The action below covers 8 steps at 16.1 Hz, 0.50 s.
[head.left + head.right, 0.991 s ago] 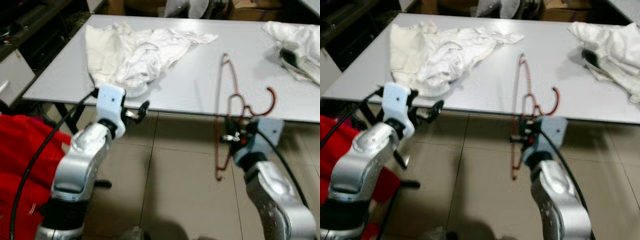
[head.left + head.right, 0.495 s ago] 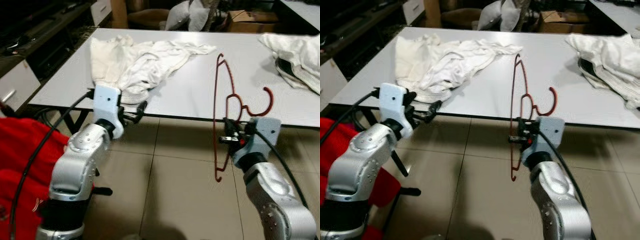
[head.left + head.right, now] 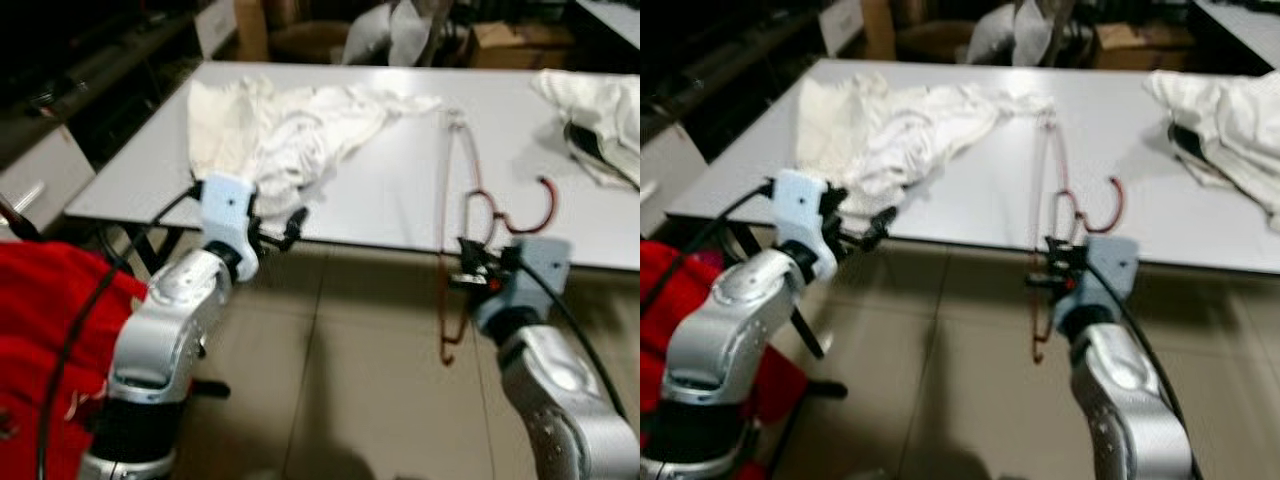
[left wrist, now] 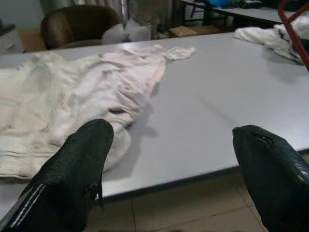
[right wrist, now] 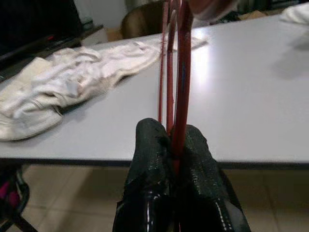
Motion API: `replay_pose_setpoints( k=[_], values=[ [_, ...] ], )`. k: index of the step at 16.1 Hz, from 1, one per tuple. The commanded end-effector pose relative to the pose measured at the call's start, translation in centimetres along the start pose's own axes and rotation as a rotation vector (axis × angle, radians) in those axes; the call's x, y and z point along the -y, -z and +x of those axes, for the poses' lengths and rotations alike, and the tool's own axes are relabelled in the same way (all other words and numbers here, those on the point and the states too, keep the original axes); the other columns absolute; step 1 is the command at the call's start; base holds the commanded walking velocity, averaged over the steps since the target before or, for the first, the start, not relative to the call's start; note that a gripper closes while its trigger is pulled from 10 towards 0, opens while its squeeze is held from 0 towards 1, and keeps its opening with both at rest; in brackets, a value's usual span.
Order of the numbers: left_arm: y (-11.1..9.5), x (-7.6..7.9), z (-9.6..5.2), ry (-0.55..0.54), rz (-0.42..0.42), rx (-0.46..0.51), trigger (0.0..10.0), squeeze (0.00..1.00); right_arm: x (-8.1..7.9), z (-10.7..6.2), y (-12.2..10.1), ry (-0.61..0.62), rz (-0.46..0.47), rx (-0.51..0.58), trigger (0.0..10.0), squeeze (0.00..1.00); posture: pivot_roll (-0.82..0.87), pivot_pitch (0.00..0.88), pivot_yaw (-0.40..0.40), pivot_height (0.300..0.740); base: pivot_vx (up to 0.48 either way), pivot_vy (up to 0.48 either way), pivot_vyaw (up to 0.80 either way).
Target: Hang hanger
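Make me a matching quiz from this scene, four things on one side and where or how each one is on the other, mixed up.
1. hanger
2. left pincer
3. white shirt
4. red cloth

a. open, near the table edge
b. clamped in the right pincer
c. low beside the left arm
d. crumpled on the table

Pairs: 1-b, 2-a, 3-d, 4-c

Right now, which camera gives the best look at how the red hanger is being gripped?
The right wrist view: the right gripper has its fingers pinched on the red hanger wire up close. The eye views show the whole hanger, held upright at the table edge, but the grip is small and blurred.
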<state>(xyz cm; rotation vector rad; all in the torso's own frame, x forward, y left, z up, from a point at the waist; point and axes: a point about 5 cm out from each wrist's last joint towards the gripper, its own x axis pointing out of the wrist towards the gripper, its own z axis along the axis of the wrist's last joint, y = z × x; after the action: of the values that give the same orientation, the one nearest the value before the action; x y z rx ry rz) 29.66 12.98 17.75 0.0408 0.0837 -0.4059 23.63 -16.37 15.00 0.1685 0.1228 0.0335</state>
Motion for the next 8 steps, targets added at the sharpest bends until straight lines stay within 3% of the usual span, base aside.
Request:
replay_pose_setpoints(
  k=[1, 7, 8],
  values=[
    [-0.31, -0.83, -0.26, -0.027, 0.015, 0.006, 10.0, 1.00, -0.58, 0.09, -0.06, -0.020, 0.011, 0.007, 10.0, 0.00, 0.02, 0.052, 0.054, 0.740, 0.337, 0.000, 0.00],
    [-0.18, -0.82, -0.20, -0.038, 0.016, 0.007, 10.0, 1.00, -0.47, 0.03, 0.09, -0.020, 0.007, -0.007, 10.0, 0.00, 0.01, 0.051, 0.051, 0.740, 0.338, 0.000, 0.00],
    [-0.11, -0.79, -0.21, -0.040, 0.015, 0.008, 10.0, 1.00, -0.40, 0.04, 0.22, -0.016, 0.017, -0.016, 10.0, 0.00, 0.01, 0.048, 0.051, 0.740, 0.337, 0.000, -0.80]
  ],
)
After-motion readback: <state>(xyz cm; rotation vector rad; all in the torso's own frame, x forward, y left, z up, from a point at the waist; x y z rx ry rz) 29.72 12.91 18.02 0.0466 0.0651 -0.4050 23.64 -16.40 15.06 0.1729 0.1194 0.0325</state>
